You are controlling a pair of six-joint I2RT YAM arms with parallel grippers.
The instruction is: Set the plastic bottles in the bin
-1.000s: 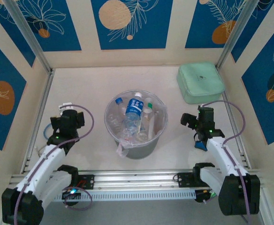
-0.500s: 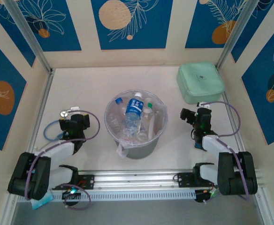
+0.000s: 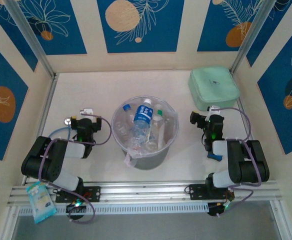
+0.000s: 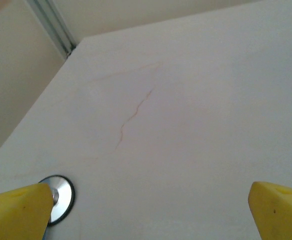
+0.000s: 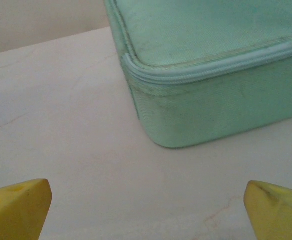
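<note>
Several clear plastic bottles lie inside the bin (image 3: 146, 159), a round grey wastebasket lined with a crinkly bag, at the table's middle. Among them a blue-labelled, white-capped bottle (image 3: 142, 117) stands out, with a blue cap (image 3: 126, 106) and a green cap (image 3: 159, 112) beside it. Left of the bin my left gripper (image 3: 82, 125) rests low over the table. Its yellow fingertips (image 4: 17, 209) are wide apart, open and empty (image 4: 148, 220). To the bin's right, my right gripper (image 3: 209, 124) is likewise open and holds nothing (image 5: 147, 215), yellow fingertips (image 5: 278, 209) spread.
The mint-green square case (image 3: 213, 88) sits at the back right, close ahead of the right gripper (image 5: 211, 65). A small round metal disc (image 4: 61, 197) lies by the left fingertip (image 3: 68, 120). A small blue block (image 3: 214, 156) lies under the right arm. A pale packet (image 3: 40, 200) lies on the front rail.
Both arms have reached forward, so the grippers sit low over the table beside the bin. The bottles and bin have not moved.
</note>
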